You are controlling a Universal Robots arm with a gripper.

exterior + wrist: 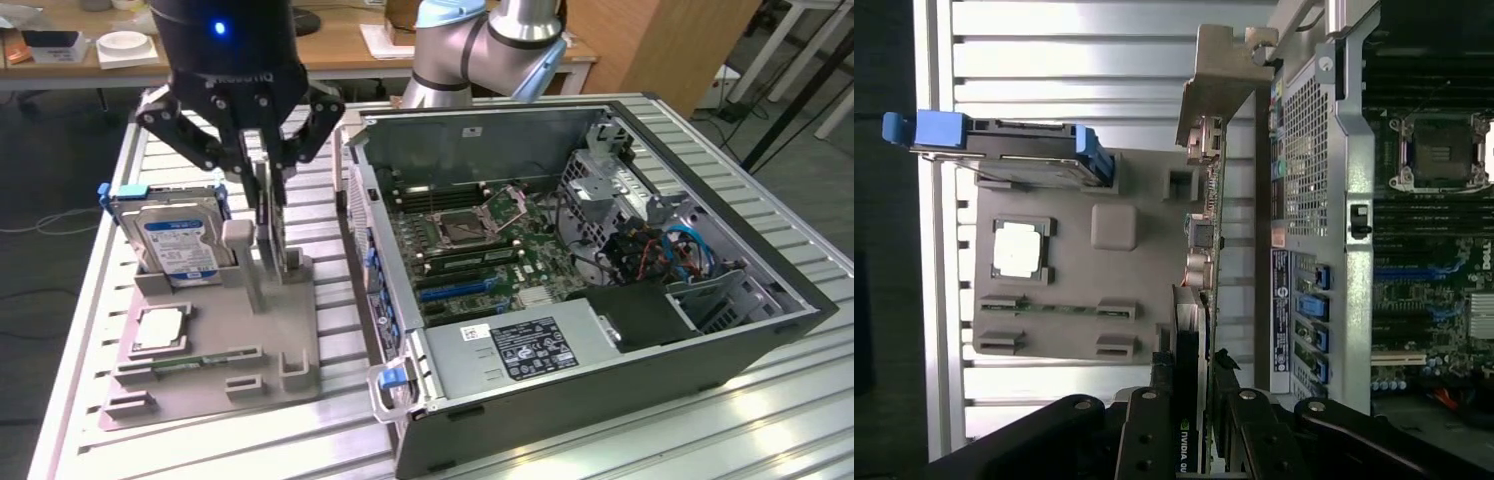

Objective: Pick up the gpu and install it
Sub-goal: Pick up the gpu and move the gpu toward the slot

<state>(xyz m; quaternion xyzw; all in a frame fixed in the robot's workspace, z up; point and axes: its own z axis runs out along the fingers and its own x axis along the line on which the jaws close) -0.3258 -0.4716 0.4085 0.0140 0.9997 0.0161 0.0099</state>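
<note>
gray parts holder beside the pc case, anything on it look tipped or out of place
Nothing stands out. On the holder the graphics card stands upright on edge with the tool closed on its top, the hard drive sits upright in its slot, and the processor lies flat in its pocket.

Exterior high, oblique; wrist close, straight down (shared: grey holder (247,325) (1144,275)).
</note>
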